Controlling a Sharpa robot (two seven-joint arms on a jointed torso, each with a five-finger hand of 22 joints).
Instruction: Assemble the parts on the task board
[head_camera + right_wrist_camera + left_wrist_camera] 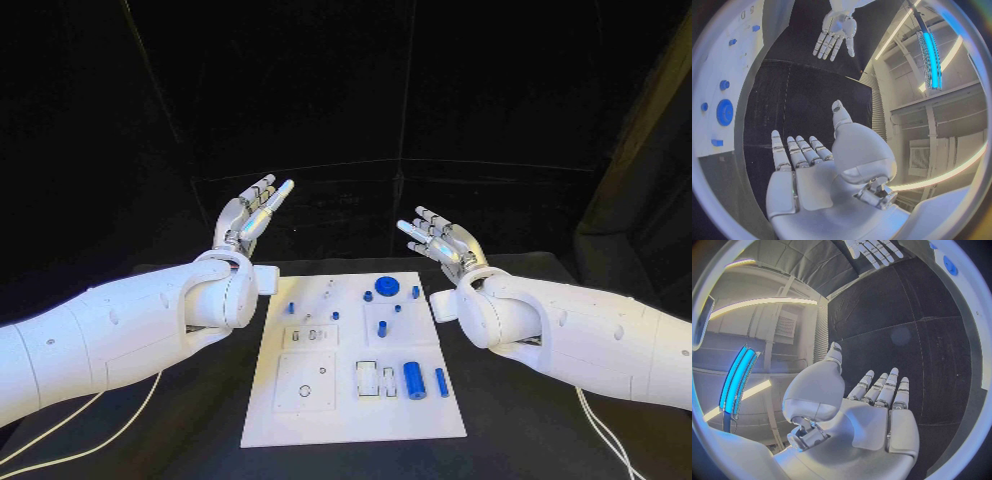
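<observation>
left robot hand (251,218): raised left of centre, fingers spread, holding nothing | right robot hand (440,243): raised right of centre, fingers apart, empty | task board (274,420): lower centre on table (534,440), blue parts (414,380) lying on it

We seem to be in a robotics lab or test studio: black curtains (433,90) hang behind a black bench (534,440), a white task board (355,400) lies on it, and long strip lights (929,60) run across a pale industrial ceiling.
</observation>
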